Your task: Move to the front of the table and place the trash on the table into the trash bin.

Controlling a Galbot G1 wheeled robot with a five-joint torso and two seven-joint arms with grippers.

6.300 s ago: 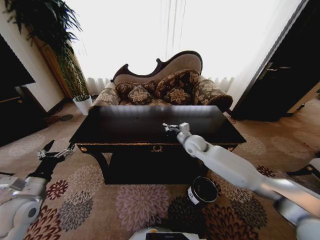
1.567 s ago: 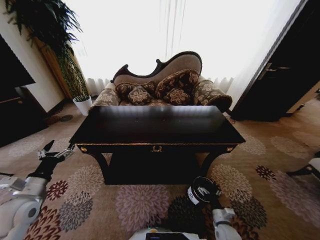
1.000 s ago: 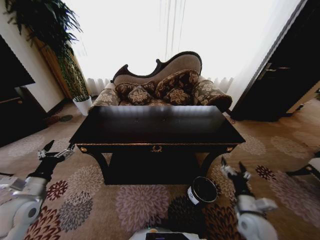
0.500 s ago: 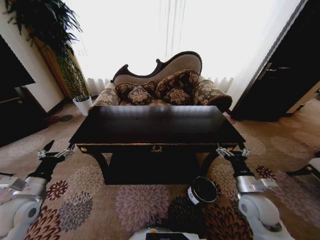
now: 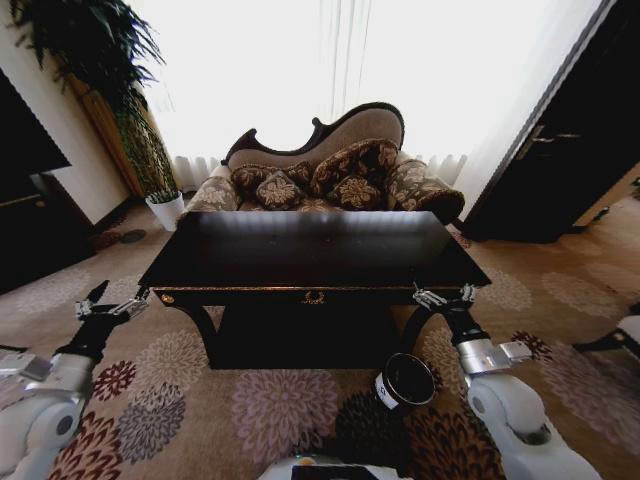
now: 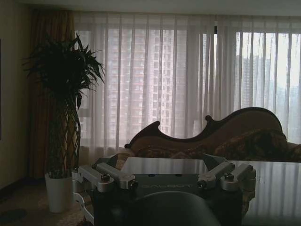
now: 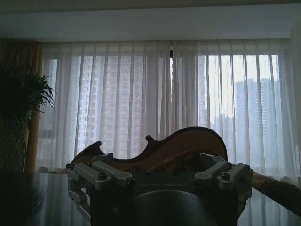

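Worktop [image 5: 300, 250] looks bare, so I'd check it before reaching; both the right gripper [image 5: 443, 296] by its front corner, above the trash bin [image 5: 404, 382], and the left gripper [image 5: 108, 304], parked off its left end, have fingers spread wide, holding nothing.

Head cam sits high, looking forward and down over the table [image 5: 310, 250] toward the sofa [image 5: 330, 165]. The 2 wrist cams sit low near tabletop height, facing the same sofa and curtains [image 6: 155, 80].
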